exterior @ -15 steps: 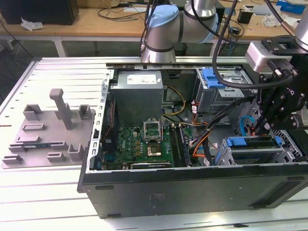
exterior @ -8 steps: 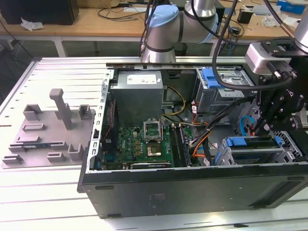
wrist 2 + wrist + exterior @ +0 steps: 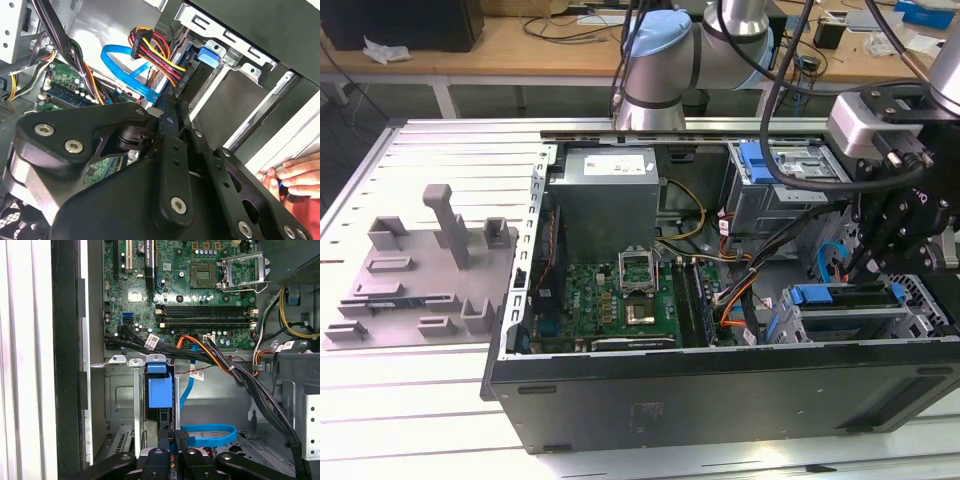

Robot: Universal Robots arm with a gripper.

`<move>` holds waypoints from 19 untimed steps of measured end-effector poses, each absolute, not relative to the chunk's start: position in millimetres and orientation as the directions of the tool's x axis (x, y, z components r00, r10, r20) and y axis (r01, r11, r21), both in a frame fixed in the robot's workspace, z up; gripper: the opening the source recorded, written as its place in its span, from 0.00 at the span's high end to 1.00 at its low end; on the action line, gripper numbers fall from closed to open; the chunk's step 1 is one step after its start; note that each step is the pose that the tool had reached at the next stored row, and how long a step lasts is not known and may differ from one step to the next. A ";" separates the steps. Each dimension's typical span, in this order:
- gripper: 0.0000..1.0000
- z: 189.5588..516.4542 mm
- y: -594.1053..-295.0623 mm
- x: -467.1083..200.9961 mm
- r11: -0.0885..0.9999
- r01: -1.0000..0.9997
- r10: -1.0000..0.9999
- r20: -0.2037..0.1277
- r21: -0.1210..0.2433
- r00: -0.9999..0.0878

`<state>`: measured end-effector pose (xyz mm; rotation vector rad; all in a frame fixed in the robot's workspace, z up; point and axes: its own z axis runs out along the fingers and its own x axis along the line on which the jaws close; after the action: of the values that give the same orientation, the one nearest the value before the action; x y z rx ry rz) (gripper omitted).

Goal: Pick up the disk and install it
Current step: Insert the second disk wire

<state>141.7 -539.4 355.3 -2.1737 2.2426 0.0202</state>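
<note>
The disk (image 3: 159, 385) stands edge-on in a slot of the metal drive cage (image 3: 120, 390) at the case's front corner, its blue carrier frame showing. In the exterior view the disk (image 3: 830, 297) lies low in the cage on that view's right. My gripper (image 3: 172, 440) hangs right over the disk's edge, fingers drawn close together with only a thin gap. In the second wrist view the gripper (image 3: 165, 107) tapers to a point against a blue edge, and the carrier's blue tab (image 3: 207, 54) sits further along the cage. Whether the fingers pinch the frame is hidden.
A curved blue cable (image 3: 210, 435) and black and orange wire bundles (image 3: 220, 362) run beside the cage. The motherboard (image 3: 620, 300) and power supply (image 3: 610, 190) lie toward the exterior view's left. A person's hand (image 3: 295, 175) rests by the case wall. A grey fixture (image 3: 430, 270) sits outside the case.
</note>
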 end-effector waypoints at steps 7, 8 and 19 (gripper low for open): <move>0.84 353.3 -539.5 141.7 0.031 -1.000 -0.999 -0.022 -0.003 -0.031; 0.84 353.2 -539.5 141.8 0.031 -1.000 -0.999 -0.022 -0.003 -0.031; 0.84 350.7 -539.5 142.1 0.031 -1.000 -0.999 -0.022 -0.003 -0.031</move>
<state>142.1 -539.5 350.7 -2.1737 2.2426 0.0201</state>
